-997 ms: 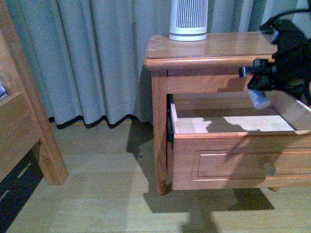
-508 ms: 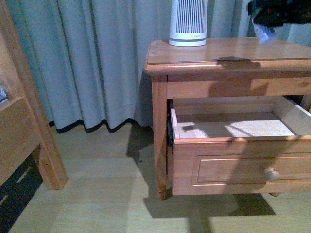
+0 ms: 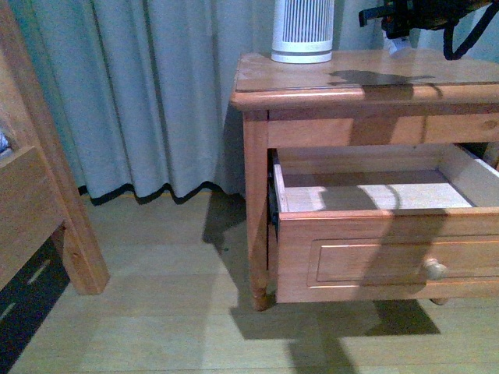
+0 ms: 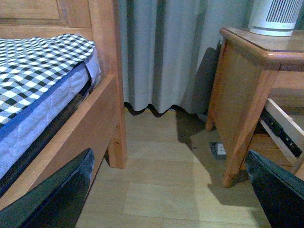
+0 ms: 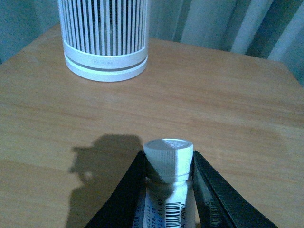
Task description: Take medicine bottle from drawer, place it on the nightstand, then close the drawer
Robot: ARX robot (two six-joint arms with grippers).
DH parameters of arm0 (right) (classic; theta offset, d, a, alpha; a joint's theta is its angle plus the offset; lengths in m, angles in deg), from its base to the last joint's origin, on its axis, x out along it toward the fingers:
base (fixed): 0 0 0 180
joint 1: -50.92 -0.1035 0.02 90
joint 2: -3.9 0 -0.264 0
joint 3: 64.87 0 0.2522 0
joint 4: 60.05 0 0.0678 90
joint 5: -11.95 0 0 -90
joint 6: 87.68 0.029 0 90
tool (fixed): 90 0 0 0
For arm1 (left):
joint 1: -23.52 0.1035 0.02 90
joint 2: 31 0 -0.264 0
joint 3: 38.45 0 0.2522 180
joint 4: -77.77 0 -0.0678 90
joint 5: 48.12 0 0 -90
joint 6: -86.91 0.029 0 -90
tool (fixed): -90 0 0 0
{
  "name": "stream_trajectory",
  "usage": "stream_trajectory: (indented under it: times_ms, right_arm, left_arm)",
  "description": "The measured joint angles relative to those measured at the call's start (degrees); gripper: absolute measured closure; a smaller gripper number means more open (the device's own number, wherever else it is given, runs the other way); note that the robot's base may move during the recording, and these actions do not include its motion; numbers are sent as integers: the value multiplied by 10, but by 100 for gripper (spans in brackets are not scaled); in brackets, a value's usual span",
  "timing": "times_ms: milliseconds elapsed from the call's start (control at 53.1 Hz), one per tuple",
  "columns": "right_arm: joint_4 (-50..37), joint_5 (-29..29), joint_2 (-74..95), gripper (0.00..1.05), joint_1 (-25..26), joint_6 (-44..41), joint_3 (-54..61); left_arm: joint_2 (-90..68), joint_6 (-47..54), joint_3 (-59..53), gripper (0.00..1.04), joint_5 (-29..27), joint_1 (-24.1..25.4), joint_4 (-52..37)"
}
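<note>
The medicine bottle, small and white with a ribbed cap and a barcode label, is clamped between the black fingers of my right gripper. It hangs a little above the nightstand's glossy top, cap pointing at the curtain. In the front view the right gripper hovers over the nightstand near its back right. The upper drawer stands pulled out, its pale bottom bare. My left gripper is open over the floor between bed and nightstand.
A tall ribbed white cylinder stands at the back of the nightstand top, left of the bottle. A wooden bed frame with a checked mattress is at the left. Grey curtains hang behind. A socket lies on the floor.
My right gripper has lifted the bottle out of the drawer, risen above the nightstand top, and shifted left over it. The drawer stays open.
</note>
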Motion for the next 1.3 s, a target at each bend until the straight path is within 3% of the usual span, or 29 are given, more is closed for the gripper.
stream_trajectory:
  times_ms: [282, 621, 1299]
  right_arm:
    - [74, -16, 74, 81, 3, 3, -122]
    - [79, -24, 107, 81, 16, 9, -155]
    - [-147, -8, 110, 81, 19, 11, -52]
  left_arm:
    - [0, 0, 0, 7, 0, 0, 0]
    - [0, 0, 0, 7, 0, 0, 0]
    - [0, 0, 0, 7, 0, 0, 0]
